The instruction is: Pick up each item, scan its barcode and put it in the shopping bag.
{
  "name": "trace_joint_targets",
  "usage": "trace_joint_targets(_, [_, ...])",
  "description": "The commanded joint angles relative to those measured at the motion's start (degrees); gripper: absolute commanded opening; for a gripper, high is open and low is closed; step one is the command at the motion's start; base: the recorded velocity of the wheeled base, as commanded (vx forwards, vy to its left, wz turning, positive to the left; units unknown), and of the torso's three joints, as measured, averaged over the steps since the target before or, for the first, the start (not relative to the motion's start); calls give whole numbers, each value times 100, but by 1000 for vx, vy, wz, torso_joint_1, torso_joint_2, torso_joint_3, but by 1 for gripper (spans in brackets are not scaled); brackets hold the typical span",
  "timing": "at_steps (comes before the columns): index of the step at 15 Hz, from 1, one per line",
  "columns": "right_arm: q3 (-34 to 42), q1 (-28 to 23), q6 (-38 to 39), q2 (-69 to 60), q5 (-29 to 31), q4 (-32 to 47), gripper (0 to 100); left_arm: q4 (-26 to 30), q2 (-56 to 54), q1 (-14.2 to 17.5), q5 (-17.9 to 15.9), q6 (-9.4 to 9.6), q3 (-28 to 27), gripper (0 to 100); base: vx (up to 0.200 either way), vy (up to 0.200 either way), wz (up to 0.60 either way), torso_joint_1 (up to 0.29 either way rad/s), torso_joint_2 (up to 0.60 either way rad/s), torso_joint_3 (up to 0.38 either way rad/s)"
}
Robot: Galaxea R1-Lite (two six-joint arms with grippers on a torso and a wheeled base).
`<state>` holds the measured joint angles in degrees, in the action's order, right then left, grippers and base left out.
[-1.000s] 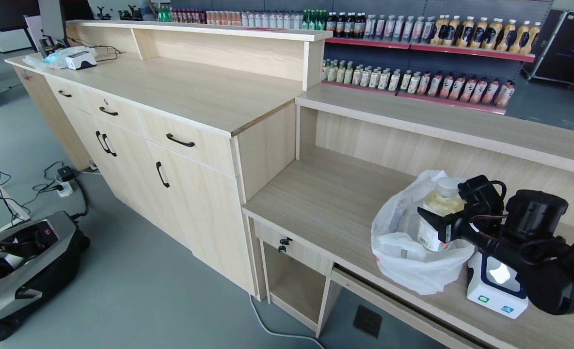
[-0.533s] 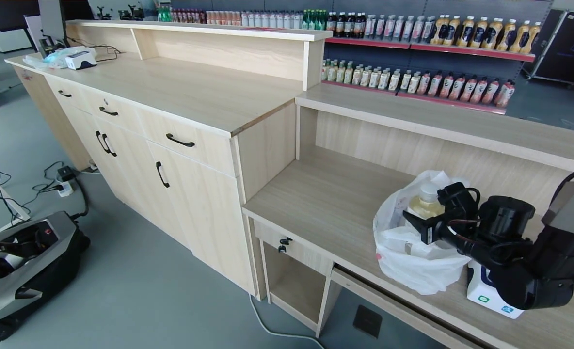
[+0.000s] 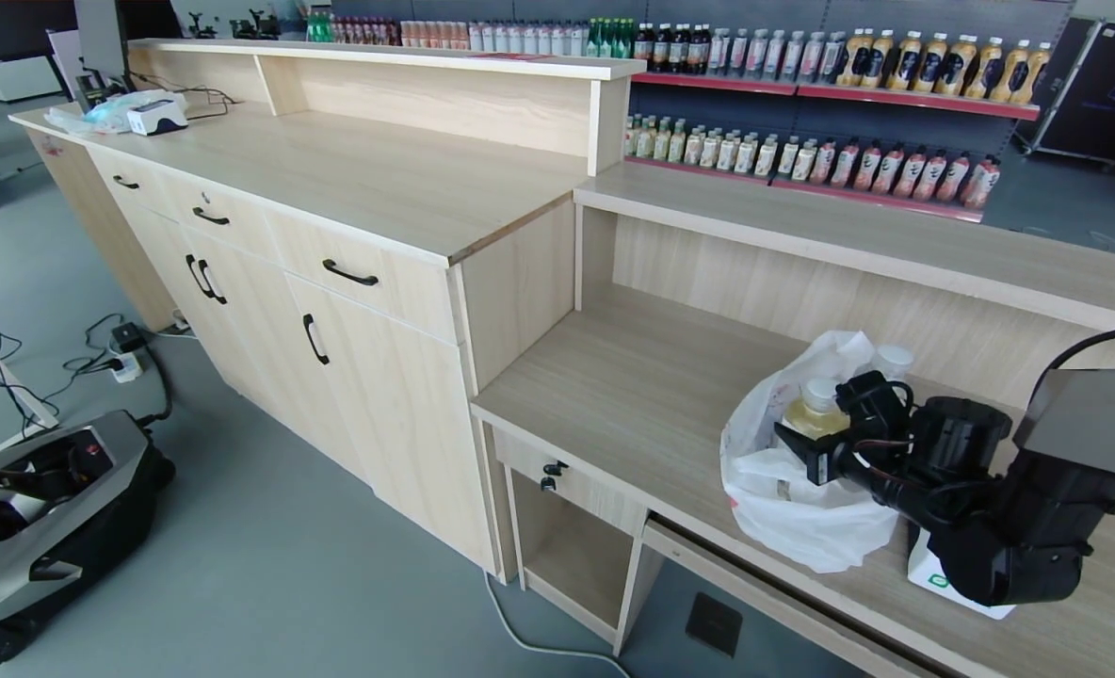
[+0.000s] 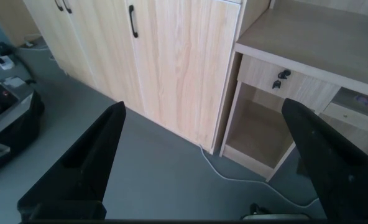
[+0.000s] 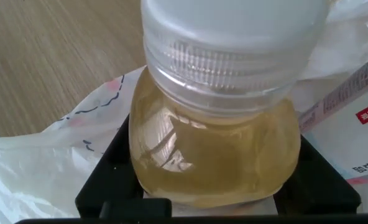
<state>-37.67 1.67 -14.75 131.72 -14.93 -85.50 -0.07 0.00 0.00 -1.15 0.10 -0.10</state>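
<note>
Two arms are noted. We find the right fingers (image 3: 802,443) closed on a bottle (image 3: 807,417) of pale yellow drink with a white cap, gripping it across the shoulder just below the cap. In the right wrist view one black finger shows on each side of the bottle (image 5: 212,155), pressed against it, and the bottle stands upright between them. The bottle sits in the mouth of the white shopping bag (image 3: 793,523), its cap and shoulder above the crumpled rim and its lower body hidden inside; we cannot tell whether its base rests on anything. The bag stands slumped open on the lower desk (image 3: 633,377), near the front edge. A second white cap (image 3: 894,361) shows just behind the right arm at the far side of the bag; what lies below it is hidden. A white scanner (image 3: 925,567) stands on the desk just beside the bag, on its right, largely covered by the right arm. We record the left fingers (image 4: 78,174) spread wide apart with nothing between them, well away from the bag. They hang over the grey floor (image 4: 171,162) in front of a wooden cabinet (image 4: 184,56) and a small drawer (image 4: 308,90) with a key (image 4: 282,76) in its lock. Rows of drink bottles (image 3: 906,61) fill the red shelves (image 3: 802,91) behind the desk.
</note>
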Motion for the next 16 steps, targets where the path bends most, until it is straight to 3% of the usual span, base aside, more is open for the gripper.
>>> trace_joint_targets(1, [14,-9,-2,117,-1,25,0,-1,0,0,0,-1,1,100,0,0,0,0,0,0])
trace_joint_targets(4, [67,-26,7,143,-1,34,0,-1,0,0,0,-1,1,100,0,0,0,0,0,0])
trace_joint_targets(5, [128,-26,60,100,-1,43,100,-1,0,0,0,-1,1,100,0,0,0,0,0,0])
trace_joint_targets(10, [286,-9,464,-1148,-1,473,100,-1,0,0,0,-1,1,100,0,0,0,0,0,0])
trace_joint_targets(14, [779,-53,561,-3240,43,1721,100,-1,0,0,0,-1,1,100,0,0,0,0,0,0])
trace_joint_targets(16, [928,-439,526,-4058,52,2099,100,-1,0,0,0,-1,1,100,0,0,0,0,0,0])
